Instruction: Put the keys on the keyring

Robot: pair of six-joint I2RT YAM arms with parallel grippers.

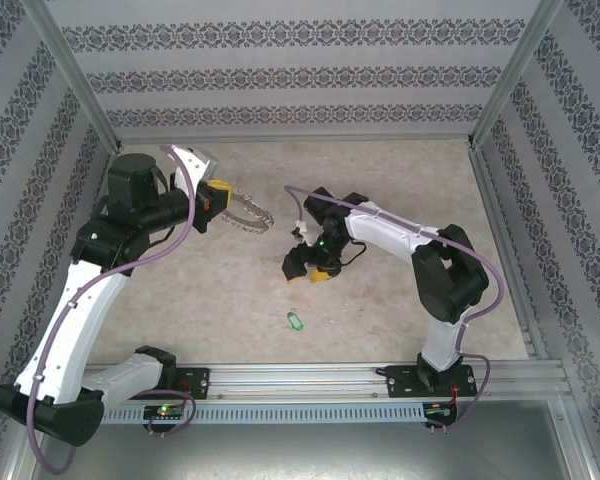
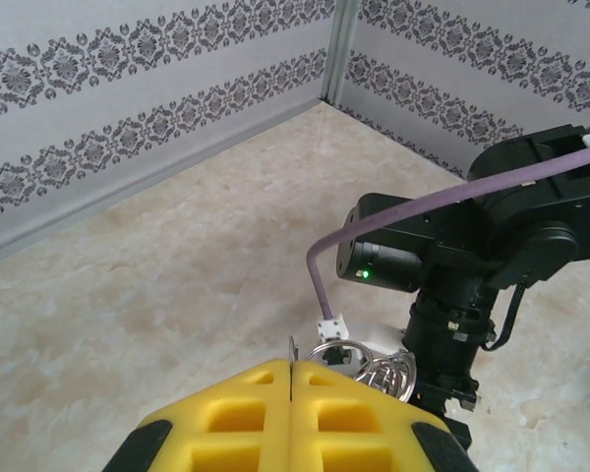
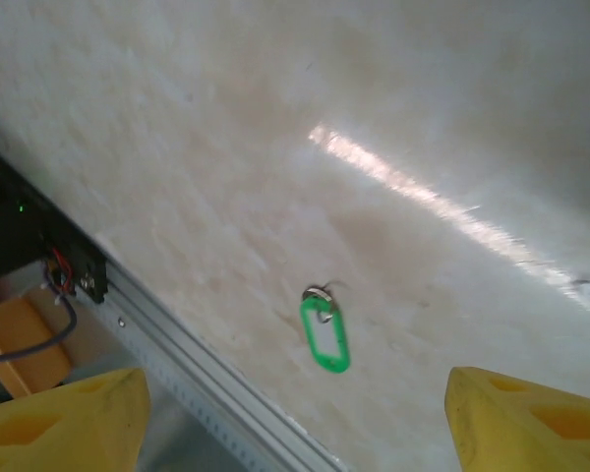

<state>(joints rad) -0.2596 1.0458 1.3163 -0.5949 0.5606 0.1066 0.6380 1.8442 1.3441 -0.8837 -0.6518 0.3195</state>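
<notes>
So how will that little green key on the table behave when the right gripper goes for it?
Probably very light: the green key is tiny against the table. It lies flat on a glossy surface, so it may skid rather than lift when pinched. Its flat shape looks unlikely to roll.

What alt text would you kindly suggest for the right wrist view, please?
A small green key lies on the pale table, between the right arm's two yellow fingers, which stand wide apart at the bottom corners. A metal rail crosses the lower left.
</notes>
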